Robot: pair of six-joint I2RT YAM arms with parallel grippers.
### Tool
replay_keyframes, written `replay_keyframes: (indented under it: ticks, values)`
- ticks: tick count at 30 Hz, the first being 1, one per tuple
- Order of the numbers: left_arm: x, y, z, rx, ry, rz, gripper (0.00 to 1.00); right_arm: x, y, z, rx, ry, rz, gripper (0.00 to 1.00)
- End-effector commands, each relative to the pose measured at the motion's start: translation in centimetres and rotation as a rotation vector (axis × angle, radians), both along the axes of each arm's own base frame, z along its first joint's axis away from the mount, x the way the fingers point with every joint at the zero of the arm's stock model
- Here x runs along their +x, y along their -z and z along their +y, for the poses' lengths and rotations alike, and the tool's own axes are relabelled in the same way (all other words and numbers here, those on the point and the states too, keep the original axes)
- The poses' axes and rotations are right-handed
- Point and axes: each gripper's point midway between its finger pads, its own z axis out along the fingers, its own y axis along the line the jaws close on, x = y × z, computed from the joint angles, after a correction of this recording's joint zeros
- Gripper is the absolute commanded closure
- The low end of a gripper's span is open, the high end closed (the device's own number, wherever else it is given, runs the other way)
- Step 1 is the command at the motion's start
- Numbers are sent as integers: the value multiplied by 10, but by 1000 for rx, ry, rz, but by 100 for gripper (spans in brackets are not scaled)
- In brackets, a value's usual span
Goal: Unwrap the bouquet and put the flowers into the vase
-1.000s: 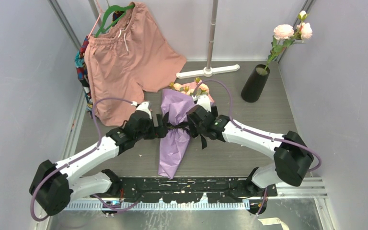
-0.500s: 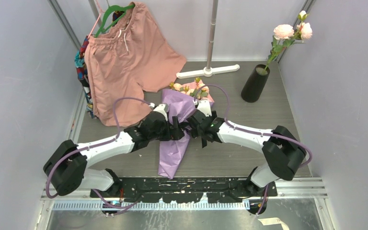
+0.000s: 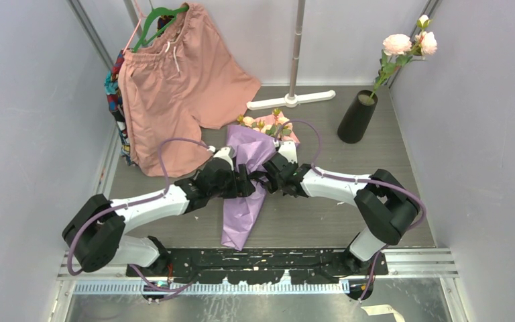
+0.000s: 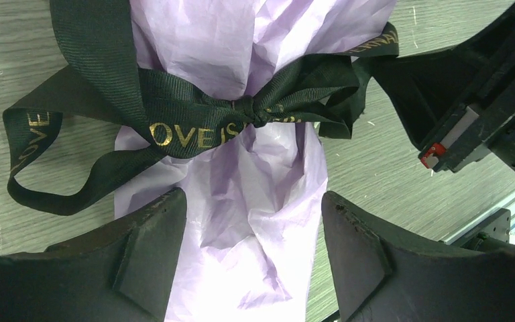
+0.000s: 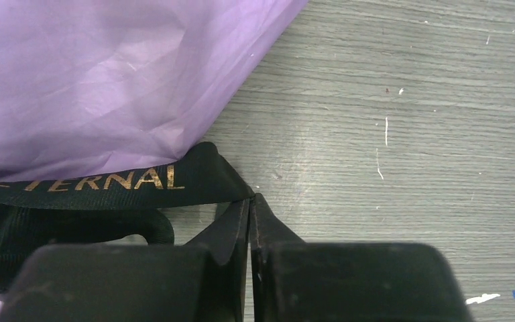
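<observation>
From my seat the base plate (image 3: 261, 258) with its rows of holes lies nearest, bolted at the edge of a grey wood-grain table (image 3: 349, 161); pale lilac-grey walls (image 3: 33, 100) close in on both sides and behind.

The bouquet (image 3: 245, 201) lies flat mid-table, its narrow end towards me; the left gripper (image 4: 253, 201) has its jaws spread to either side of the purple paper, just below the black ribbon (image 4: 194, 127); the right gripper (image 5: 249, 204) has its jaws pressed together on the corner of a ribbon tail.

Gold letters on the ribbon read "LOVE IS" near the knot and "ETERNAL" on the pinched tail.

A second ago both arms stood wider, elbows further out, and the right jaws were apart; now both have drawn in; the bouquet has not shifted.

Beyond, the flowers (image 3: 268, 123) poke from the wide end of the cone; further back are salmon shorts (image 3: 174, 87) on a green hanger (image 3: 164, 13), a white stand (image 3: 292, 100), and at far right the black vase (image 3: 357, 117) holding paler blooms (image 3: 397, 44).
</observation>
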Motion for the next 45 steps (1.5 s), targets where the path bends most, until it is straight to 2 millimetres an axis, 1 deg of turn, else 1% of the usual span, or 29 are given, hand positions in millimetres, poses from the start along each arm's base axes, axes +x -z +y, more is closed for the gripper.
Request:
replay_keyframes:
  ticks: [1,3,10,14,16,18,22,24,25,26,27,28,29,30,32,34,39,45]
  values:
    - [7,-5,-8,-31,-4,-27,26,9,-14,2,41,30,-56,98]
    - [7,-4,-8,-27,-6,-23,26,9,-20,0,44,31,-68,99]
    - [8,1,-10,-39,-14,-14,28,7,-36,-3,49,21,-84,99]
    - [10,11,-12,-45,-37,6,28,4,-47,-8,53,26,-94,99]
    - [11,17,-14,-45,-46,17,28,3,-56,-13,57,37,-113,99]
    - [11,25,-14,-40,-51,32,28,2,-71,-18,76,45,-143,99]
    - [12,33,-15,-34,-59,47,28,0,-97,-28,111,53,-186,99]
    - [12,36,-16,-32,-58,52,28,0,-102,-29,115,25,-195,99]
    - [12,36,-16,-32,-58,53,29,-1,-99,-28,102,5,-182,95]
    - [12,36,-17,-33,-57,55,28,0,-93,-26,82,-17,-162,76]
    - [12,35,-18,-36,-55,53,28,-1,-85,-24,56,-35,-129,42]
    - [12,35,-17,-38,-56,52,28,-1,-75,-23,33,-45,-95,24]
    - [12,34,-17,-38,-56,51,29,-2,-64,-20,15,-53,-64,15]
    - [12,33,-17,-37,-58,48,29,-2,-53,-17,3,-58,-37,10]
    - [13,30,-14,-30,-61,42,29,-1,-40,-12,9,-68,-15,7]
    - [12,29,-11,-20,-66,36,29,2,-31,-8,17,-67,-11,6]
    - [10,25,-4,-6,-72,24,28,10,-19,-9,-15,-41,-15,16]
    - [10,21,0,4,-73,9,29,20,-3,-15,-15,-4,4,22]
